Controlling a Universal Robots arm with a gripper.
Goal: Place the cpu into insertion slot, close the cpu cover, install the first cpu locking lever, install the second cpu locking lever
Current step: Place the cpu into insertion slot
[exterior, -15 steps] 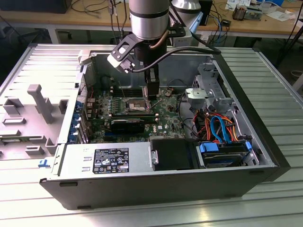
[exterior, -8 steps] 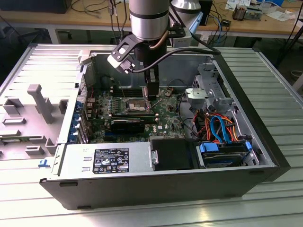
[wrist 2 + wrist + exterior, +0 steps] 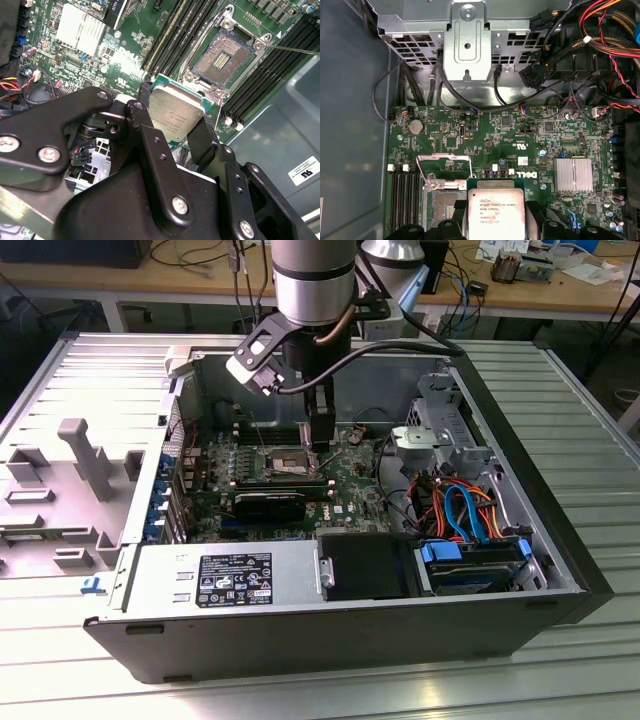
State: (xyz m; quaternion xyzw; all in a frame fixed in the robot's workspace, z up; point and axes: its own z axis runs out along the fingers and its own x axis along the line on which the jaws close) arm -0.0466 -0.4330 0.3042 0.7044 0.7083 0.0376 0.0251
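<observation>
Closest to the lens in both wrist views, your pincer [image 3: 175, 124] is gripping the cpu [image 3: 176, 112] by two opposite edges. Its black fingers [image 3: 200, 142] are pressing in from either side, so the jaws are standing only as wide as the chip itself. You are carrying the cpu with its silvery metal face turned toward the cameras, and it is hanging above the green circuit board [image 3: 535, 130] rather than sitting in anything.

The insertion slot [image 3: 222, 57] is lying open and empty just beside the chip, its dark centre showing inside the silvery rim. In the first wrist view the chip is overlapping one side of that slot. The cpu cover [image 3: 445, 184] is standing swung up off the socket, with the board showing through its central cut-out. A thin metal lever [image 3: 295, 48] is reaching away from the socket's corner, passing over the long black memory slots [image 3: 167, 35] that are flanking the socket.

In the exterior view your arm is reaching down into the open computer case [image 3: 300, 645], which is lying on its side on the ribbed metal surface [image 3: 580, 390]. There the pincer is hovering just above the slot, near the middle of the board.
</observation>
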